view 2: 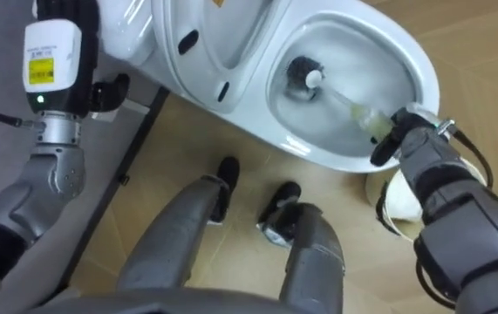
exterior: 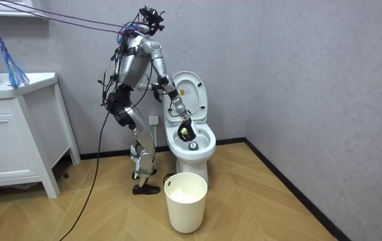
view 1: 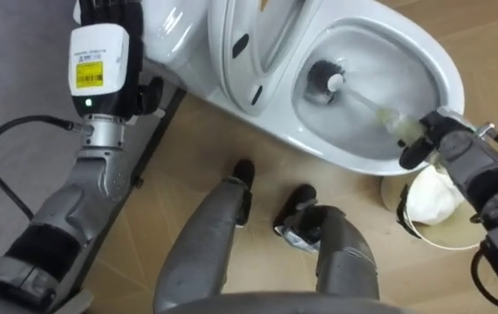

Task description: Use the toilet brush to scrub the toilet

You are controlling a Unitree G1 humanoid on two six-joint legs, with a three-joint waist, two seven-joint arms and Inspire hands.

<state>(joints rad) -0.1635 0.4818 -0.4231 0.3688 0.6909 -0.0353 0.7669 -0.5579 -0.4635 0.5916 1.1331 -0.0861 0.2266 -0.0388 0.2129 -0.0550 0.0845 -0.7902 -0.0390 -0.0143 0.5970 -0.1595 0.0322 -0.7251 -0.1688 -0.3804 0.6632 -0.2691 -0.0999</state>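
A white toilet point(view 1: 445, 83) stands in front of me with its seat and lid point(view 1: 257, 44) raised. My right hand point(view 1: 432, 139) is shut on the pale handle of a toilet brush point(view 1: 375, 109) at the bowl's near right rim. The dark brush head point(view 1: 325, 80) rests deep in the bowl, near the drain. In the room view I stand bent slightly at the toilet's left side, right arm reaching down into the bowl point(exterior: 189, 134). My left hand point(view 1: 109, 10) is raised beside the cistern at the top left, with its fingers cut off by the picture's edge.
A white waste bin point(view 1: 436, 205) stands on the wooden floor right of the bowl, under my right forearm; the bin point(exterior: 186, 201) is in front of the toilet in the room view. A white vanity cabinet point(exterior: 17, 134) is at the room view's left. The grey wall runs behind the toilet.
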